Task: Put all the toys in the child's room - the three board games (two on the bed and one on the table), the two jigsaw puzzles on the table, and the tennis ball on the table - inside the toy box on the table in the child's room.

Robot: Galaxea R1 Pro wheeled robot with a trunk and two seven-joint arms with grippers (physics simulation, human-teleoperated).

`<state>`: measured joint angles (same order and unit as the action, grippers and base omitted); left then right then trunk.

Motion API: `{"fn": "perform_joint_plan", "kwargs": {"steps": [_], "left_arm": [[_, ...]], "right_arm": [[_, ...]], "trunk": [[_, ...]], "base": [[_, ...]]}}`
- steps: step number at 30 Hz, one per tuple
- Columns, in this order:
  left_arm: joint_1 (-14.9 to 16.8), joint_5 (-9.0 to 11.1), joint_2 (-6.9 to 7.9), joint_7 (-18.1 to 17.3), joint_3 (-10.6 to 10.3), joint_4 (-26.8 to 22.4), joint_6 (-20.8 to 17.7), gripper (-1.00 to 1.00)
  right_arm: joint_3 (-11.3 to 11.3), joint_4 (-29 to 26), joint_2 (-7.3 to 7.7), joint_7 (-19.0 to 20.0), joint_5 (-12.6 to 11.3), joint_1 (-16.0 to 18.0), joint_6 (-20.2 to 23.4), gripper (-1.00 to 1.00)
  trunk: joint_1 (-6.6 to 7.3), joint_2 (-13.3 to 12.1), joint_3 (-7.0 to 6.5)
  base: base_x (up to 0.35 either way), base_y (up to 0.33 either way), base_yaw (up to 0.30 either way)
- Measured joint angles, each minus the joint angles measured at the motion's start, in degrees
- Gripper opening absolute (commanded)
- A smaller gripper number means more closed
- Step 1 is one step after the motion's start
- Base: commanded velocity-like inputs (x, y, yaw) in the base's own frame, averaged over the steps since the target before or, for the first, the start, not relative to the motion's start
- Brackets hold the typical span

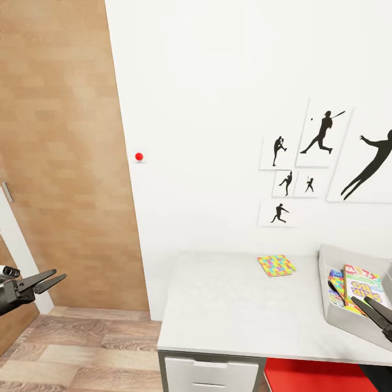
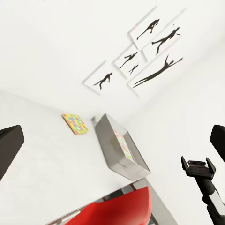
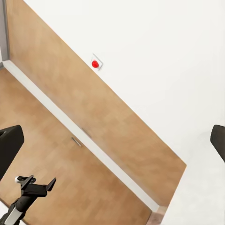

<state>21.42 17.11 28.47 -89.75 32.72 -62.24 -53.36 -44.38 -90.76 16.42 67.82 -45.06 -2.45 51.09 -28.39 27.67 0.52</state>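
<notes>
While both arms are held low, the left gripper (image 1: 48, 279) is seen spread and empty, the right gripper (image 1: 375, 310) spread over the toy box (image 1: 348, 321), SKIP-BO game (image 1: 366, 287) lodged inside, jigsaw puzzle (image 1: 276, 265) laid farther back on the table (image 1: 228, 310).

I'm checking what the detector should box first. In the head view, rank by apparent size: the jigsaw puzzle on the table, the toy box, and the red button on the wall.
1. toy box, though cut off at the frame's edge
2. jigsaw puzzle
3. red button
</notes>
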Motion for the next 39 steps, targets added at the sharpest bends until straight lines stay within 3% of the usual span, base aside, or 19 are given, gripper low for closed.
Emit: {"fn": "perform_joint_plan", "kwargs": {"steps": [10, 28, 39], "left_arm": [[0.0, 0.0, 0.0, 0.0, 0.05, 0.0, 0.0, 1.0], [0.02, 0.01, 0.0, 0.0, 0.07, 0.0, 0.03, 1.0], [0.02, 0.0, 0.0, 0.0, 0.06, 0.0, 0.02, 1.0]], "right_arm": [[-0.06, 0.0, 0.0, 0.04, 0.0, 0.0, 0.0, 1.0], [-0.09, -0.01, 0.24, 0.05, 0.01, 0.02, 0.0, 1.0], [-0.09, -0.01, 0.18, 0.05, 0.0, 0.02, 0.0, 1.0]], "trunk": [[0.02, 0.01, -0.02], [0.0, 0.05, -0.91], [0.01, 0.05, -1.09]], "base": [[0.16, 0.139, -0.016], [0.149, 0.053, -0.191], [0.114, 0.053, -0.044]]}}
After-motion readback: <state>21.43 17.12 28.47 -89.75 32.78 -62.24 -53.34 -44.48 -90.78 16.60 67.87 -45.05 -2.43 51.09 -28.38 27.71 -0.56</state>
